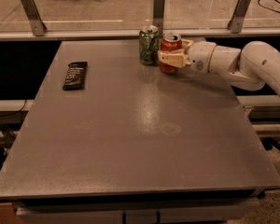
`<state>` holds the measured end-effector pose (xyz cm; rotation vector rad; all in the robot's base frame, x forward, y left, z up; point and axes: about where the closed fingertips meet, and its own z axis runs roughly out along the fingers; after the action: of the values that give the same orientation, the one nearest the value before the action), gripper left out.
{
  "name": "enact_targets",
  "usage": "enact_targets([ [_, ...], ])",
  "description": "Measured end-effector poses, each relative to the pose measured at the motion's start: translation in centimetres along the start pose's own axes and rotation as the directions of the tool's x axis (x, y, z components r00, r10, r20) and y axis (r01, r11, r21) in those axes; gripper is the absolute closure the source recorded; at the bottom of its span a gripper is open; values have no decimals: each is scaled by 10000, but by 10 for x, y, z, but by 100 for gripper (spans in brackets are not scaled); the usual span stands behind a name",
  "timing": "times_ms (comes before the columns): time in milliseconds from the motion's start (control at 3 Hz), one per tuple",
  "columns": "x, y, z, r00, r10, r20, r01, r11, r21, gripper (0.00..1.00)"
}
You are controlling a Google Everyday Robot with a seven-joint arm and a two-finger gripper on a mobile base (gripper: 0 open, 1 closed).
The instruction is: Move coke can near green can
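The red coke can (171, 47) stands upright at the far edge of the grey table (130, 125), right beside the green can (149, 45), with only a narrow gap between them. My gripper (170, 54) reaches in from the right and is opening to let go of the coke can, its pale fingers (170, 58) still around the can's middle. The green can stands upright and free to the left of the gripper. The white arm (242, 66) stretches off to the right edge of the view.
A black remote-like object (75, 75) lies on the left part of the table. A rail with metal posts (158, 6) runs behind the far table edge.
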<state>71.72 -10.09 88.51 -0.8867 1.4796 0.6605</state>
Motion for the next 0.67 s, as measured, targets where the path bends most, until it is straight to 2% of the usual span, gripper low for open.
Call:
enact_targets([
  [667, 0, -6, 17, 9993, 160, 333, -157, 9998, -110, 12],
])
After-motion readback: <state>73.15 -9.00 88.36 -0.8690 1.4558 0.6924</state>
